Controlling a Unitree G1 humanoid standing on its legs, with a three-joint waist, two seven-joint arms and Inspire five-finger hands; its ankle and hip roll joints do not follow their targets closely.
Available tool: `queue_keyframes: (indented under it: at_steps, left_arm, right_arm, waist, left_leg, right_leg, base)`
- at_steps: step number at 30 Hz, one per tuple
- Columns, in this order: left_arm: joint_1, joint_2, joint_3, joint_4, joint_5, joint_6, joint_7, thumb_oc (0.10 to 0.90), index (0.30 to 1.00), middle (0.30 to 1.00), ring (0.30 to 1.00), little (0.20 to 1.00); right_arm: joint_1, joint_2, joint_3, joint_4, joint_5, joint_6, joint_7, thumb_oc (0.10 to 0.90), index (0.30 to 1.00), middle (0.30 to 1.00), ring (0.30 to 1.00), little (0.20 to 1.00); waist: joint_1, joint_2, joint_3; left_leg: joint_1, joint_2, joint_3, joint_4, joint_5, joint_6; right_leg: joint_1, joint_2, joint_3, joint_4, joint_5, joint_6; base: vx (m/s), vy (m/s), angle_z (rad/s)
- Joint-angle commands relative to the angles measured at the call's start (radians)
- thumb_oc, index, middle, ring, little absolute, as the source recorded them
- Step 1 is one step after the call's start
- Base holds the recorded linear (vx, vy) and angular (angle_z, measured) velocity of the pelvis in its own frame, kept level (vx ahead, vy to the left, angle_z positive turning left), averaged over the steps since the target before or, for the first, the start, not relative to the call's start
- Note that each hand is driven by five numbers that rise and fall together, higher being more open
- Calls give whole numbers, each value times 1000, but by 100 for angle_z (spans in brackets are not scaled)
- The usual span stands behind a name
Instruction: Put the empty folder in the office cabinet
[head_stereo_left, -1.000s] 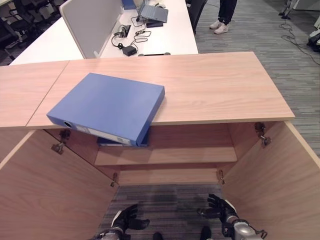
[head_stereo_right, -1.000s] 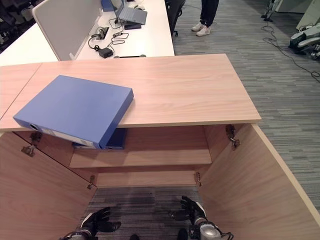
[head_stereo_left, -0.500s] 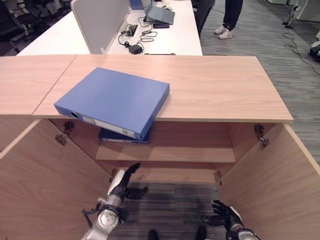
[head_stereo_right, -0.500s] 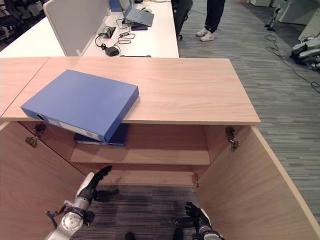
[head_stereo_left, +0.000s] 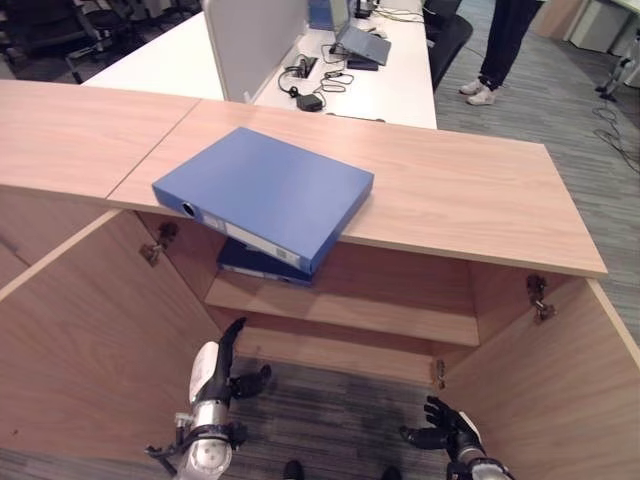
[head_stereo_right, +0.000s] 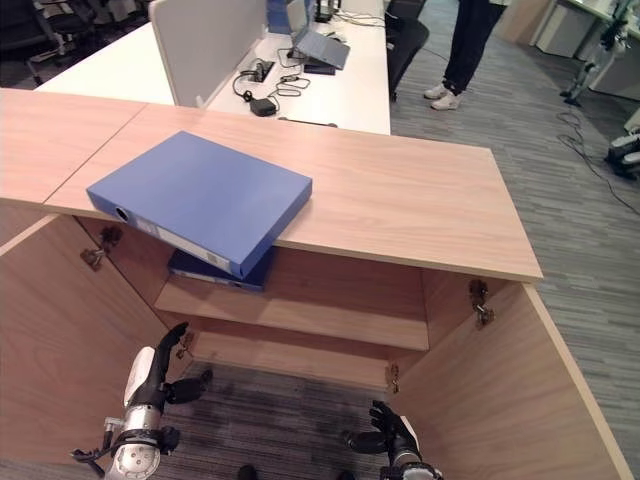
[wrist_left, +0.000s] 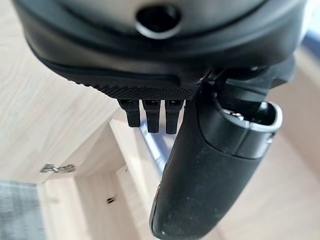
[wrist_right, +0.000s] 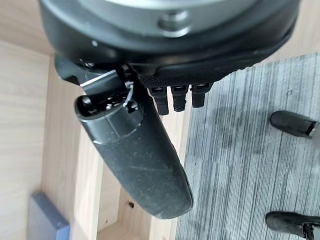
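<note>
**A:** Where is the folder?

**B:** The blue folder (head_stereo_left: 265, 195) lies flat on the wooden top of the office cabinet (head_stereo_left: 470, 195), toward its left side. Its near corner juts out past the front edge, over the open cabinet, and its spine with a round finger hole faces near-left.

**A:** Is anything inside the cabinet?

**B:** A second, darker blue folder (head_stereo_left: 262, 265) lies flat on the left end of the upper shelf (head_stereo_left: 380, 315), directly under the overhanging one. Both cabinet doors stand swung open, the left door (head_stereo_left: 90, 340) and the right door (head_stereo_left: 575, 390) flanking the opening.

**A:** And the hands?

**B:** Neither holds anything. The left hand (head_stereo_left: 212, 375) is raised low in front of the cabinet, near the left door, its fingers released and straight, pointing up toward the shelf, thumb out to the side. The right hand (head_stereo_left: 440, 437) hangs lower, on the near right above the grey carpet, fingers spread loosely and empty. Both are well apart from the folder on top.

**A:** What lies beyond?

**B:** A white counter (head_stereo_left: 400, 85) stands behind the cabinet, with a grey divider panel (head_stereo_left: 250, 40), a laptop (head_stereo_left: 362, 45) and some black cables with an adapter (head_stereo_left: 308, 95). A person's legs (head_stereo_left: 500, 45) in dark trousers and white shoes show at the far right.
</note>
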Motion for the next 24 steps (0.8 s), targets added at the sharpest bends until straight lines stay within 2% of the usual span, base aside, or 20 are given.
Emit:
queue_keyframes:
  at_steps: [1,8,14,24]
  left_arm:
    - [-106,34,52,-126,15,-71,88,800,900,900,900,900]
    - [-121,76,83,-208,116,-65,155,800,900,900,900,900]
    - [-138,149,117,-264,276,-50,260,800,900,900,900,900]
    - [-129,182,163,-374,370,-49,349,800,900,900,900,900]
  right_arm:
    - [-72,-29,15,-41,1,-53,-14,800,900,900,900,900]
    - [-69,-29,26,-24,-12,-53,-20,800,900,900,900,900]
    - [-53,-24,28,2,-8,-61,-8,800,900,900,900,900]
    - [-43,-13,31,39,-16,-62,-5,800,900,900,900,900]
  waist:
    - [12,13,0]
    - [21,19,-4]
    - [20,31,-8]
    - [17,50,-8]
  left_leg:
    - [14,80,39,9,-10,-92]
    - [19,87,33,7,-6,-103]
    - [24,88,29,6,-7,-110]
    - [45,92,36,3,-9,-114]
  right_leg:
    - [92,-37,-46,32,-144,83]
    - [106,-28,-57,13,-142,82]
    - [114,-29,-56,7,-144,84]
    - [125,-30,-50,3,-143,87]
  base:
    - [-10,-33,12]
    - [-9,-22,3]
    - [-1,-11,3]
    - [-1,-4,1]
